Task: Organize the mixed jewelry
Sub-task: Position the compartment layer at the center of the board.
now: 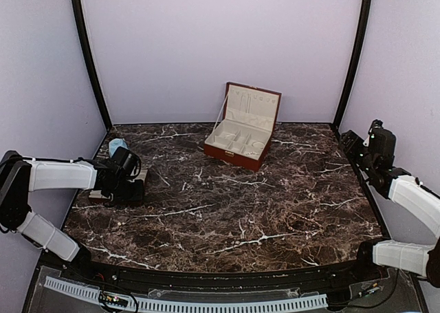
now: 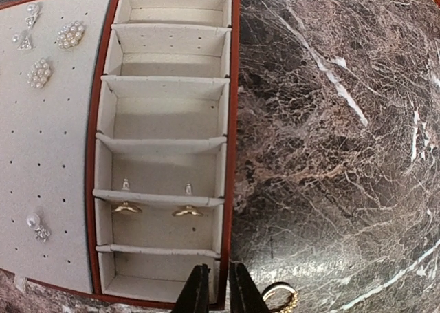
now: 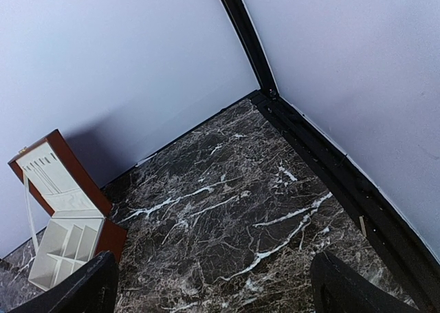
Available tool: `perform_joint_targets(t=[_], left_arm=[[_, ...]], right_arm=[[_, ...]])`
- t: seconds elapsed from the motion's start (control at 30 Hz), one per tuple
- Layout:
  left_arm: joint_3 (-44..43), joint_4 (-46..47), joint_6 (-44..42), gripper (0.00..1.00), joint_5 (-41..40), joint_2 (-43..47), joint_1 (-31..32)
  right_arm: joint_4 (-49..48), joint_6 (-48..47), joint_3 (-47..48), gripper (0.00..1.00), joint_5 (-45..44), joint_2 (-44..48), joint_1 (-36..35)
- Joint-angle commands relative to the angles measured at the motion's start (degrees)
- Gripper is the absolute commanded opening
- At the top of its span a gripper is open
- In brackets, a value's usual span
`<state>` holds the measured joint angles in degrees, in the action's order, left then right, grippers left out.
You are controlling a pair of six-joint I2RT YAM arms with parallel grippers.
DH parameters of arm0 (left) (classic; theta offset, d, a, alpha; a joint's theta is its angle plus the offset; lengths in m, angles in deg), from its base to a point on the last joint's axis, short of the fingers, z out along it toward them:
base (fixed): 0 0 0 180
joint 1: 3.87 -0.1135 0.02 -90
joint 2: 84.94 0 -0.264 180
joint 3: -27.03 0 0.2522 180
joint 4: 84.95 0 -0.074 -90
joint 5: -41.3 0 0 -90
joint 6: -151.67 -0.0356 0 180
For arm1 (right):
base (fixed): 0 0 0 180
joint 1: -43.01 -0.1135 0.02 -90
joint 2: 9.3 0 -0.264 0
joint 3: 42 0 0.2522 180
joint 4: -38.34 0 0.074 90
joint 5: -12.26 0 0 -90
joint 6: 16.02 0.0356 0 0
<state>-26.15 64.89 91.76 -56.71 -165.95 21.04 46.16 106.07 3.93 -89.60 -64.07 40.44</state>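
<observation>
From above: my left arm [image 1: 62, 175] lay out over the left edge of the bench [image 1: 227, 210], its head down over the tray [image 1: 96, 195], and the blue cup [image 1: 118, 146] sat just beyond it on the far side. The red-brown box [image 1: 242, 126] stood lid-up at the far middle, well apart. My right arm [image 1: 412, 196] hung over the right edge. The jewelry was too small to make out from up there.

Left wrist: there it was, the mixed jewelry [image 2: 40, 72]! Pearl clusters [image 2: 70, 34] sat on the tray's perforated pad [image 2: 62, 155] at left. Two gold rings [image 2: 127, 208] stood in a slot of the compartment column, with two small studs [image 2: 126, 184] just behind them. My left pincer [image 2: 218, 285] hovered at the tray's near rim, its fingers [image 2: 196, 292] narrowly apart and nothing seen between them. One more gold piece [image 2: 278, 299] lay on the bench, just right of the pincer.

Right wrist: my right pincer [image 3: 212, 265] was spread wide, gripping nothing, above the marble, with the box off at left.
</observation>
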Motion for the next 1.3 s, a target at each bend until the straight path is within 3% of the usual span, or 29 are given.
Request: perform_joint_targets(t=[0.0, 0.4, 0.8, 1.27], left_arm=[[0.48, -0.6, 0.23, 0.15, -0.55, -0.4, 0.65], [-0.63, -1.44, -0.16, 0.15, -2.64, -3.04, 2.42], [-3.55, -2.32, 0.52, 0.03, -5.13, -6.55, 6.33], [-8.62, -0.42, 2.61, 0.0, -5.09, -11.79, 12.48]], right_arm=[[-0.47, 0.45, 0.28, 0.98, -0.95, 0.64, 0.2], [-0.54, 0.42, 0.02, 0.98, -1.39, 0.51, 0.2], [-1.1, 0.52, -0.12, 0.98, -1.5, -0.18, 0.22], [-1.01, 0.35, -0.5, 0.98, -1.77, 0.18, 0.2]])
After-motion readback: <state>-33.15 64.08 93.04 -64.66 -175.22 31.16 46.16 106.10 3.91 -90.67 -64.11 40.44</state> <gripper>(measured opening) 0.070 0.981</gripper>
